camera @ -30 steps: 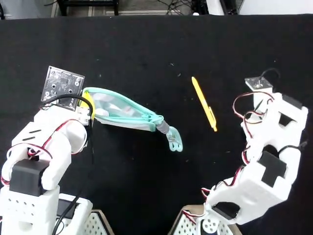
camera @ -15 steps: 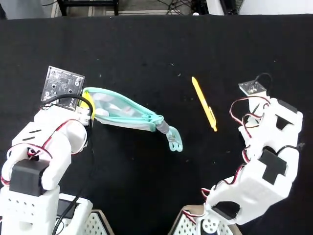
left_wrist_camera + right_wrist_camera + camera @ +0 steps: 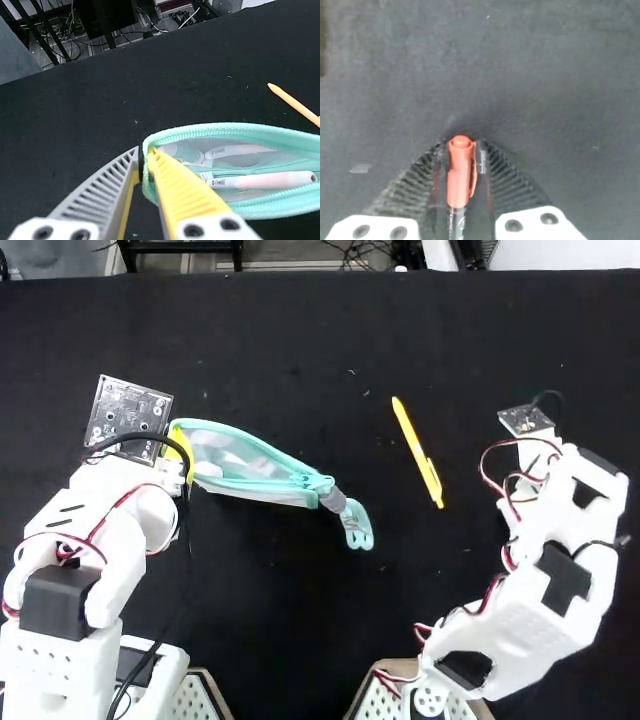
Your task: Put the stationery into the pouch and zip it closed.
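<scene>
The teal pouch (image 3: 250, 472) lies on the black table, its mouth open. My left gripper (image 3: 181, 464) is shut on the pouch's left end. In the left wrist view the left gripper (image 3: 144, 153) pinches the pouch rim (image 3: 220, 131), with several pens (image 3: 265, 180) lying inside. A yellow pen (image 3: 418, 452) rests on the table right of the pouch, its tip (image 3: 295, 103) showing past the rim. My right gripper (image 3: 461, 146) is shut on an orange-capped pen (image 3: 460, 172) above bare table. The right arm (image 3: 555, 510) stands at the right, beyond the yellow pen.
The pouch's teal zipper tag (image 3: 356, 525) trails off its right end toward the table's middle. A small circuit board (image 3: 128, 408) sits on the left wrist. The table's far edge (image 3: 320, 272) runs along the back, with cables and stands behind it.
The right arm swayed a little to the left and back again, still holding its pen. The left arm, pouch and yellow pen have not moved.
</scene>
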You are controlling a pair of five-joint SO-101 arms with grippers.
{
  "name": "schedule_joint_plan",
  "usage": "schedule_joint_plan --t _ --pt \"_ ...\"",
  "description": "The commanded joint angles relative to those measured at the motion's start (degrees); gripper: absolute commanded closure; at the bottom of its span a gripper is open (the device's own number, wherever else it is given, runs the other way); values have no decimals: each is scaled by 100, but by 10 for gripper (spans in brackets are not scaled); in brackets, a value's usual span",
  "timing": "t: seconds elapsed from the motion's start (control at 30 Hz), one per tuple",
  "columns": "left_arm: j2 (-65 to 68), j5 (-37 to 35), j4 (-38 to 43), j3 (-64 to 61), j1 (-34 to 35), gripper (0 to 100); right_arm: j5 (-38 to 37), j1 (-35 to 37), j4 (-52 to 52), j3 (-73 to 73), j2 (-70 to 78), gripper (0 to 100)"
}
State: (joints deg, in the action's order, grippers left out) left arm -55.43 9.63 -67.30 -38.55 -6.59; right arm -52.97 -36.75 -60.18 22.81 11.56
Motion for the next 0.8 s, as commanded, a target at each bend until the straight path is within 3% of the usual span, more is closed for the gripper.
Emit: schedule_joint_plan --t 0.0,0.23,0.5,0.77 --pt "290 79 -167 -1165 -48 970 229 -97 -519 -110 -1209 986" --pt "299 70 -167 -1165 -57 970 1626 413 -712 330 -3723 986" --pt "299 70 -149 -1279 -57 970 3429 2171 -1020 910 -6800 986" --pt "299 53 -114 -1288 -57 970 5002 4105 -1011 -207 -8699 986"
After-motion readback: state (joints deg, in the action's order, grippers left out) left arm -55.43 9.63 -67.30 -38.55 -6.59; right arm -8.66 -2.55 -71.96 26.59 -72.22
